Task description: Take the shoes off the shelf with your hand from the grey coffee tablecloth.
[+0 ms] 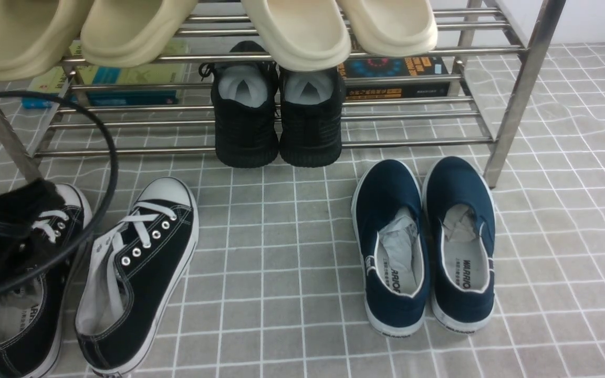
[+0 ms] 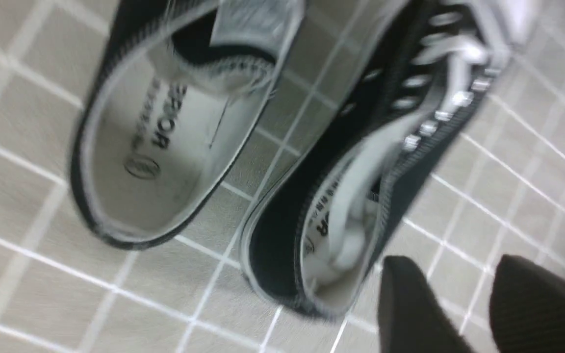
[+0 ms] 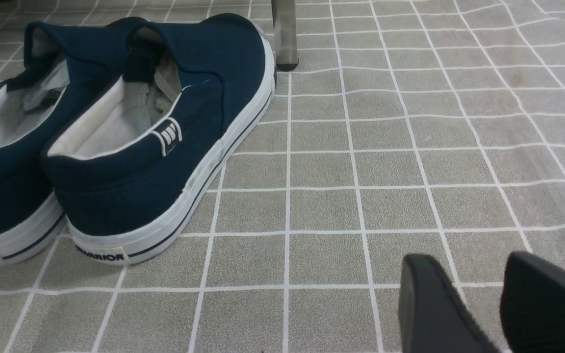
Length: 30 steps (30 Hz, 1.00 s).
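Observation:
The two black canvas sneakers with white laces stand on the grey grid cloth [image 1: 281,252] in front of the shelf's left end. One sneaker [image 1: 134,273] is in full view. The other [image 1: 13,325] is partly hidden by my left arm [image 1: 3,231]. In the left wrist view both sneakers [image 2: 351,162] [image 2: 160,132] lie below my left gripper [image 2: 456,262], which is open and empty, just beside one sneaker's heel. My right gripper [image 3: 469,257] is open and empty, low over bare cloth [image 3: 361,171]. The steel shelf [image 1: 413,142] stands behind.
All-black knit sneakers [image 1: 276,121] sit on the shelf's lower tier, with books [image 1: 397,76] behind them. Beige slippers [image 1: 302,31] rest on the upper tier. Navy slip-ons [image 1: 423,247] stand on the cloth at right, also in the right wrist view [image 3: 155,137], near a shelf leg [image 3: 285,34].

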Tool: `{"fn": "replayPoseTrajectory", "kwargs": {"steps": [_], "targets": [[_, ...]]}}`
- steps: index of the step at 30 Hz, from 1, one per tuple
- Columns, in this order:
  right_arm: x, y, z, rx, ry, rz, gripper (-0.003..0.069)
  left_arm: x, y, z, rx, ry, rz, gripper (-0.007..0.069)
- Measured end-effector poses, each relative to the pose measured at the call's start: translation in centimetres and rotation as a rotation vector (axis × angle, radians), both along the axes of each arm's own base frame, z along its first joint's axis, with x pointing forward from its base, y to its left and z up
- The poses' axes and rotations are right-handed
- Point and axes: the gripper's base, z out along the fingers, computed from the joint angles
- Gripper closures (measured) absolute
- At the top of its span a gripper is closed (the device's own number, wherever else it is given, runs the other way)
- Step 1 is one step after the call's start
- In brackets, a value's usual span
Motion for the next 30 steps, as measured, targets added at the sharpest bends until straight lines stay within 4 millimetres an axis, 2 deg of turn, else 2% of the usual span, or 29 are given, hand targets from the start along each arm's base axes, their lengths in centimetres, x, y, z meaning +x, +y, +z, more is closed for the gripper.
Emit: {"fn": "replayPoseTrajectory", "kwargs": {"steps": [1,2,4,5,6,7,8,9,12,16,20,30], "targets": [[0.0,0.0,0.0,0.000,0.000,0.000,0.0420,-1.0,0.0,0.6,0.026,-0.016,-0.038,0.0434],[0.0,0.0,0.0,0.000,0.000,0.000,0.0420,-1.0,0.0,0.6,0.031,-0.016,-0.046,0.0434],[0.0,0.0,0.0,0.000,0.000,0.000,0.0420,-4.1,0.0,1.6,0.105,-0.059,-0.149,0.0560],[0.0,0.0,0.0,0.000,0.000,0.000,0.0420,-5.0,0.0,1.5,0.124,-0.076,-0.177,0.0585],[0.0,0.0,0.0,0.000,0.000,0.000,0.0420,-5.2,0.0,1.6,0.128,-0.086,-0.184,0.0589],[0.0,0.0,0.0,0.000,0.000,0.000,0.0420,-7.0,-0.1,1.3,0.155,-0.151,-0.234,0.0616],[0.0,0.0,0.0,0.000,0.000,0.000,0.0420,-7.1,-0.1,1.3,0.156,-0.165,-0.237,0.0617],[0.0,0.0,0.0,0.000,0.000,0.000,0.0420,-8.5,-0.3,0.4,0.162,-0.254,-0.257,0.0623],[0.0,0.0,0.0,0.000,0.000,0.000,0.0420,-9.8,-0.3,-0.7,0.171,-0.415,-0.245,0.0623],[0.0,0.0,0.0,0.000,0.000,0.000,0.0420,-10.9,-0.1,-2.1,0.184,-0.519,-0.222,0.0623],[0.0,0.0,0.0,0.000,0.000,0.000,0.0420,-11.4,0.2,-3.3,0.245,-0.532,-0.220,0.0622],[0.0,0.0,0.0,0.000,0.000,0.000,0.0420,-11.3,0.6,-3.5,0.316,-0.534,-0.218,0.0617]]}}
